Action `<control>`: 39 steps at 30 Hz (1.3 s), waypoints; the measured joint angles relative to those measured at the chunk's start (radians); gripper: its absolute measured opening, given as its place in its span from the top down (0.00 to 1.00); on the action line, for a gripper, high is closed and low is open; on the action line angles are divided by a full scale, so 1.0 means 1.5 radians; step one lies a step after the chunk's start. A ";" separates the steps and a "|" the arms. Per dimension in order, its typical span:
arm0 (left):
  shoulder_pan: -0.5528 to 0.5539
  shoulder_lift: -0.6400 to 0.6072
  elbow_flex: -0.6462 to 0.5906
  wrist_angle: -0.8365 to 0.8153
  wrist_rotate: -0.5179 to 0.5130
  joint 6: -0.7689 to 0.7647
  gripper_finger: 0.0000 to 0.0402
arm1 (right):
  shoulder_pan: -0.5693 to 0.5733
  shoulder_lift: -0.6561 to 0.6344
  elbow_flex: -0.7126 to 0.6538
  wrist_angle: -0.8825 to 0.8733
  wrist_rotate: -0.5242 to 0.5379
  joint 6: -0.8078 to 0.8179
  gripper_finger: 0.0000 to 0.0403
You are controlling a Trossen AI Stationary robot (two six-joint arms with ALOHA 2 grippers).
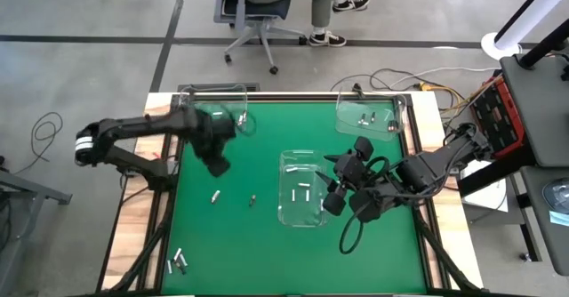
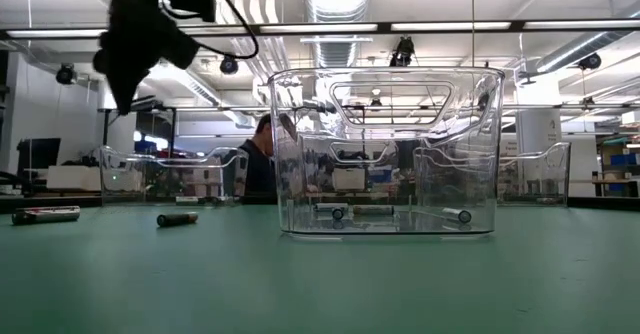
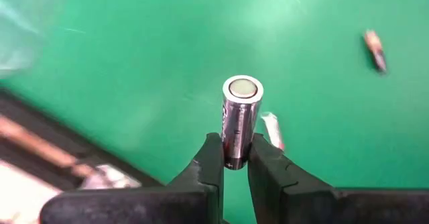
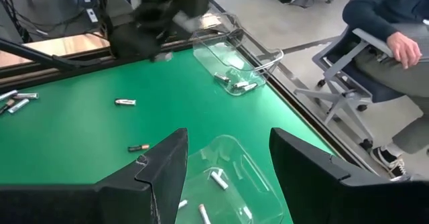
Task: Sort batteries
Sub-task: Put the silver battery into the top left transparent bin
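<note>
One battery (image 3: 240,120) is clamped upright between the left gripper's (image 3: 234,158) fingers (image 3: 210,162), flat silver end showing, held above the green desk (image 1: 267,252) on its left half. Two more lie loose on the mat just below it in the high view: a silvery one (image 1: 215,196) and a darker one (image 1: 252,199). A small cluster (image 1: 179,262) sits near the front-left corner of the desk.

Middle clear bin (image 1: 302,188) holds a few batteries (image 1: 300,191) on its floor; the low view shows them lying flat. Back-right bin (image 1: 369,119) also has a few batteries (image 1: 365,117) in it. Back-left bin (image 1: 222,110) sits by the desk's rear edge, contents unclear.

Left arm (image 1: 142,128) reaches in from the left rear.

Right gripper (image 4: 228,163) hovers at the right edge of the middle bin, fingers (image 4: 164,167) spread apart, nothing between them. Right arm (image 1: 444,159) comes in from the right side.

Person in an office chair (image 1: 253,17) sits beyond the far edge of the desk; a hand (image 4: 405,49) rests on their lap.
</note>
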 joint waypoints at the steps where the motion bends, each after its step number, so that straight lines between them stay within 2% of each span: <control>1: 0.031 0.010 0.024 -0.014 -0.013 0.011 0.95 | 0.000 -0.001 0.000 0.000 0.000 0.000 0.50; 3: 0.097 0.036 0.066 -0.019 -0.039 0.039 0.95 | 0.000 -0.001 0.004 0.000 0.000 -0.001 0.50; 8: 0.261 0.128 0.138 0.043 -0.043 0.128 0.95 | 0.007 -0.003 0.012 0.000 0.000 0.001 0.50; 11: 0.341 0.191 0.161 0.087 -0.043 0.132 0.95 | 0.017 -0.003 0.012 0.000 -0.004 0.017 0.50; 16: 0.440 0.277 0.198 0.095 -0.051 0.110 0.95 | 0.041 -0.003 0.012 -0.001 -0.032 0.049 0.50; 24: 0.462 0.376 0.199 0.085 -0.054 0.087 0.95 | 0.047 -0.003 0.012 -0.010 -0.033 0.060 0.50; 29: 0.471 0.426 0.196 0.080 -0.053 0.075 0.95 | 0.047 -0.016 0.012 -0.060 -0.035 0.097 0.50; 39: 0.487 0.486 0.196 0.081 -0.003 0.065 0.94 | 0.047 -0.038 0.012 -0.122 -0.035 0.122 0.50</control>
